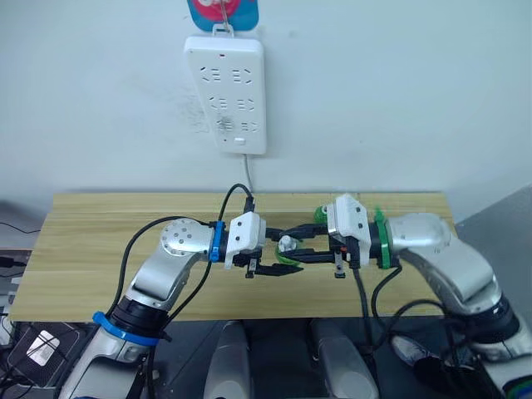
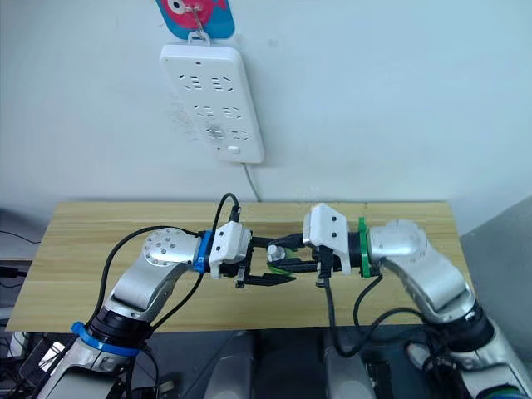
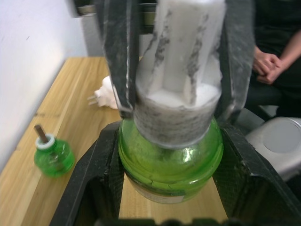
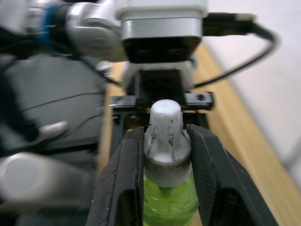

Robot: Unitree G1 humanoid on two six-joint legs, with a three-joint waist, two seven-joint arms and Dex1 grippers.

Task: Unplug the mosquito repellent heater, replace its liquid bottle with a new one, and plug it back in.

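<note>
Grippers meet above the middle of the light wooden table (image 1: 100, 249), and between them we hold 1 small round translucent green bottle with a whitish ribbed cap (image 3: 170, 155), the new one. Our left gripper (image 1: 278, 264) has its 2 black fingers (image 3: 89, 188) closed to the width of the bottle's green body, 1 on each side, and pressed against it. Our right gripper (image 1: 295, 246) has its 2 black fingers (image 4: 118, 183) clamped on the whitish cap, just above the green shoulder; in the right wrist view the cap's rounded tip stands clear between them. The bottle hangs over the table, not resting on it.

In the left wrist view we see the second thumb-sized green bottle with a bare thin dark wick stem (image 3: 52, 155) standing upright on the wood close to the white wall. Farther along the table lies the rounded white plastic plug-in mosquito repellent heater (image 3: 107, 94), on its side, with its 2 metal prongs pointing toward the wall and plugged into nothing.

On the wall above the table hangs a long white power strip (image 1: 226, 91), its thin white cord running down behind the table edge. A person's clasped hands (image 3: 267, 63) show at the far side in the left wrist view.
</note>
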